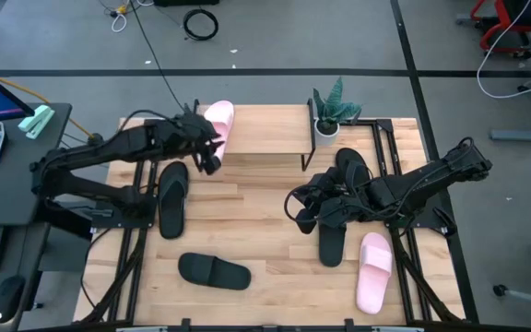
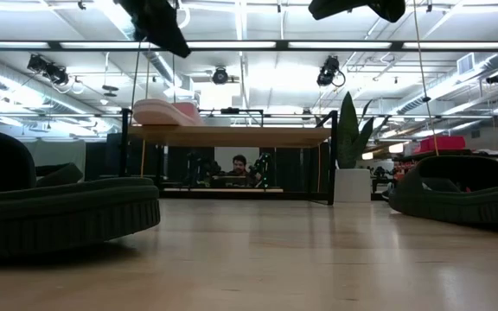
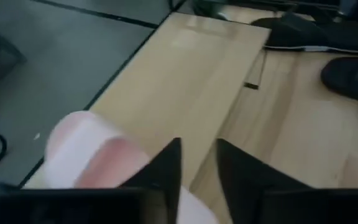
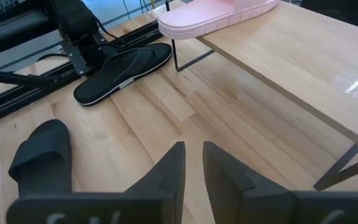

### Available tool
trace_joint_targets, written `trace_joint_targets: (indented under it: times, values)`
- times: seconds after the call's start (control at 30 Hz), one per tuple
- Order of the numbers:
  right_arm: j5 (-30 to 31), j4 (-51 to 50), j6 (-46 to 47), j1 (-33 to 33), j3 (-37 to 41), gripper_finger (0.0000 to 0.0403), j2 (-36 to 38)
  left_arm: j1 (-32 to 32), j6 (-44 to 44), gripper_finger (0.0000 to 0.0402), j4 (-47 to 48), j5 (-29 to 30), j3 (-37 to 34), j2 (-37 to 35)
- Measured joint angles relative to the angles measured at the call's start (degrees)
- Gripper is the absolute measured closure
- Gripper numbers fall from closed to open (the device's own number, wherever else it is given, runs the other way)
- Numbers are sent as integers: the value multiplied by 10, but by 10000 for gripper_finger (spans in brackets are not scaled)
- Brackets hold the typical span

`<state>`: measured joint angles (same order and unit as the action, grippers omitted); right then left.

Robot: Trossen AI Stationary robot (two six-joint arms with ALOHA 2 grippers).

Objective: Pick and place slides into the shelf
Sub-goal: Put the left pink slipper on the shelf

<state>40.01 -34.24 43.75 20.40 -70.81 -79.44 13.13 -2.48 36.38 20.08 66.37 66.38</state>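
Observation:
One pale pink slide (image 1: pixel 219 120) lies sole down on the left end of the shelf (image 1: pixel 270 131), also seen in the low view (image 2: pixel 167 112). My left gripper (image 1: pixel 207 157) hovers just near of it and above it, open by a small gap (image 3: pixel 199 168), touching nothing. My right gripper (image 1: pixel 298 210) hangs over bare table, slightly open. On the table lie a black flip-flop (image 1: pixel 171 195), a black broad-strap slide (image 1: pixel 213 270) and the second pink slide (image 1: pixel 374 270). Two more black sandals (image 1: pixel 335 242) are partly hidden under my right arm.
A potted plant (image 1: pixel 328 115) stands at the shelf's right end. The rest of the shelf top (image 4: pixel 303 68) is bare. Black frame rails (image 1: pixel 127 231) run along both table sides. A person (image 2: pixel 239 164) sits in the room beyond the far edge.

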Motion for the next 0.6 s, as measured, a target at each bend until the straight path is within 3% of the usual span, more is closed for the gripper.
trace_joint_targets:
  times: [0.13,0.2,0.33,0.6]
  values:
    - [0,0,0,0,0,340,0,-30,1,391,-52,0,-39,32]
    - [0,0,0,0,0,340,0,-36,13,388,-84,19,-58,55]
    - [0,0,-1,0,0,340,0,-27,68,389,-158,149,-68,110]
    - [1,1,-27,0,0,340,0,30,108,394,-237,130,-55,202]
